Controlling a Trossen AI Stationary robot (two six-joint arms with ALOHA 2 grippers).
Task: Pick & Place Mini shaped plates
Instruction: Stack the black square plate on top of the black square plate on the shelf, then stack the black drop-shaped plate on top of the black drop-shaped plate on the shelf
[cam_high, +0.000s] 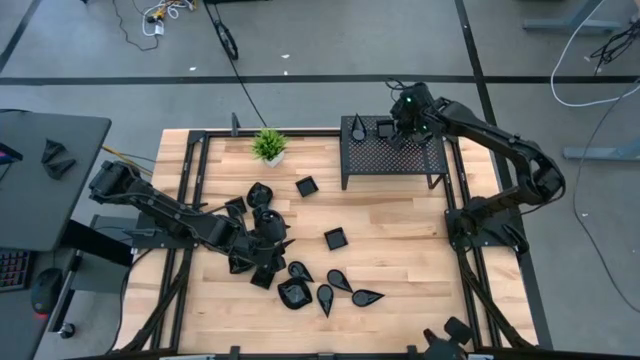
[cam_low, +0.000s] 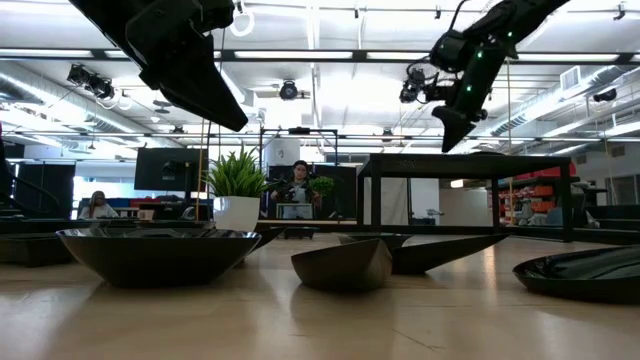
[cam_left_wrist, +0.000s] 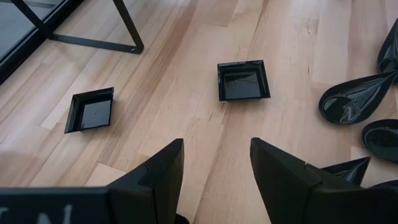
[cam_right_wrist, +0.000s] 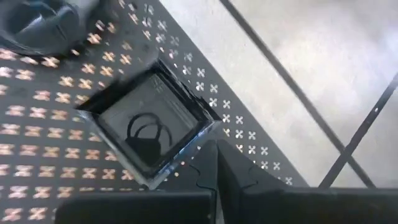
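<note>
Overhead, table-level and 2 wrist views.

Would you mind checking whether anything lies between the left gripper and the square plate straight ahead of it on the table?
Nothing visible does. In the left wrist view the left gripper is open, and only bare wood lies between it and the square plate. A second square plate and the teardrop plates sit off to either side, clear of that line.
</note>
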